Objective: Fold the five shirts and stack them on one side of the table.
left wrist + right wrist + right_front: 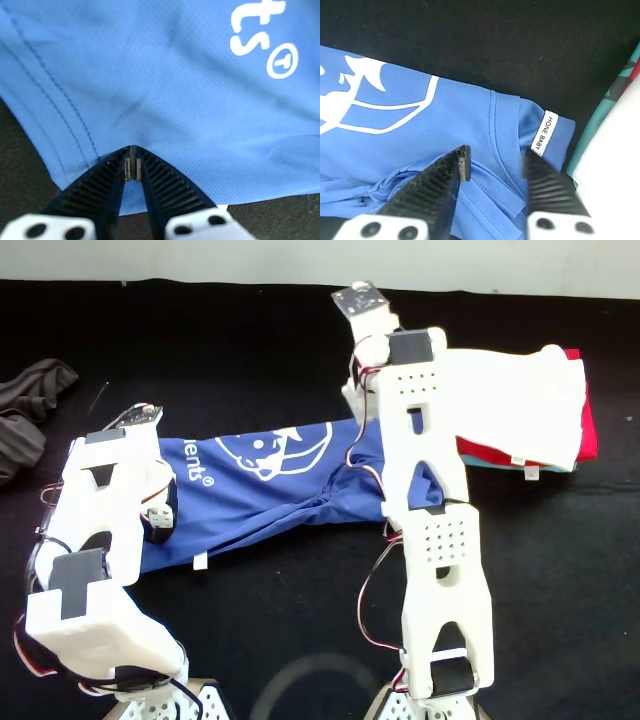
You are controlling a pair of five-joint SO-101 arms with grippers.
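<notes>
The left hand (132,167) is clamped on the hem of the shirt (260,490). The right hand (495,162) hangs with fingers apart over the bunched end by the label. The shirt lies stretched across the surface (250,330). It looks thin, limp and probably slippery, so seams and hems should grip best. Beyond it, a folded stack (585,430) sits at the right edge.

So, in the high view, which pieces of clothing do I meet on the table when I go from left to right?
dark crumpled garment → blue shirt → stack of folded shirts
</notes>
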